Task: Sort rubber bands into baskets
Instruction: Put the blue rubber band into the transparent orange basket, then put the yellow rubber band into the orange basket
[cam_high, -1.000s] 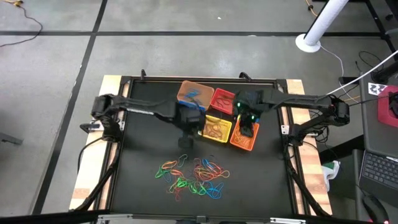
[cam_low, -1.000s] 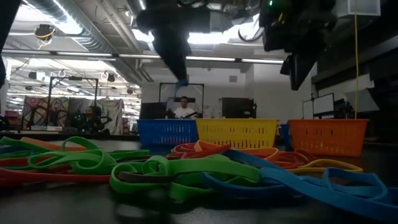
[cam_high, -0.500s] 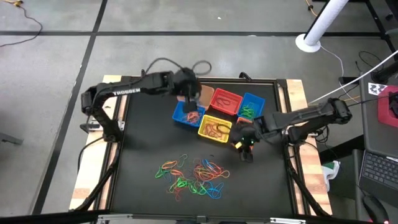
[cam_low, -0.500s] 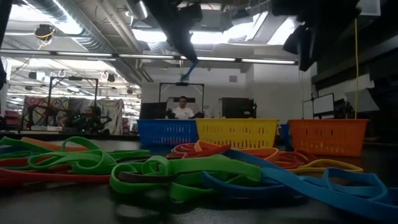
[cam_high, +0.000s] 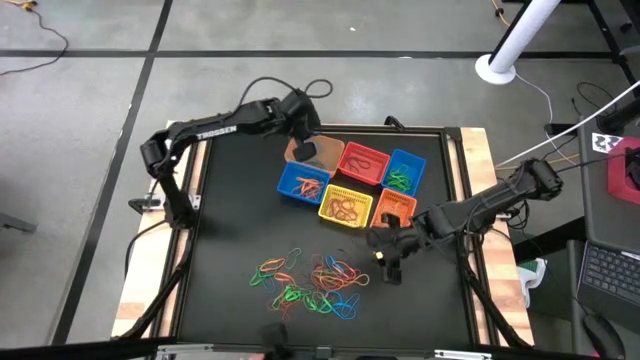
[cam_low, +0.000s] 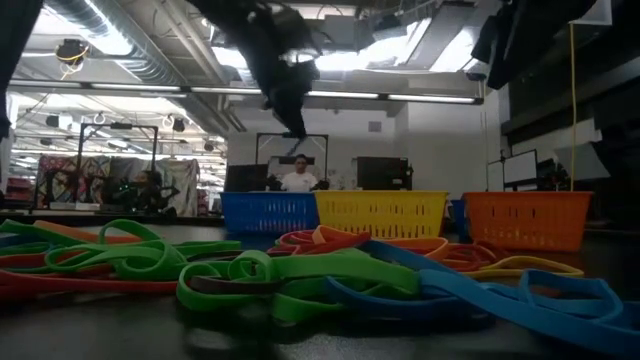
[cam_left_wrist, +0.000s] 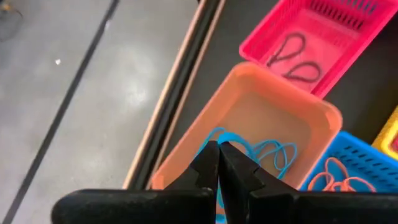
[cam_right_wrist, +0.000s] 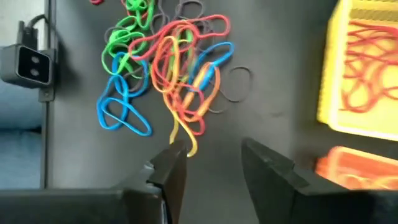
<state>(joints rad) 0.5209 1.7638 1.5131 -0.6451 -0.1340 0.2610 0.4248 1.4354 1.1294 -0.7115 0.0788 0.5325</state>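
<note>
Left end effector sits above the tan-orange basket at the far end of the basket cluster, fingers pressed together on a blue rubber band that trails down into that basket among other blue loops. Right end effector hangs over the black desk beside the loose pile of rubber bands, fingers apart and empty. Red basket, blue baskets, yellow basket and orange basket hold bands already.
</note>
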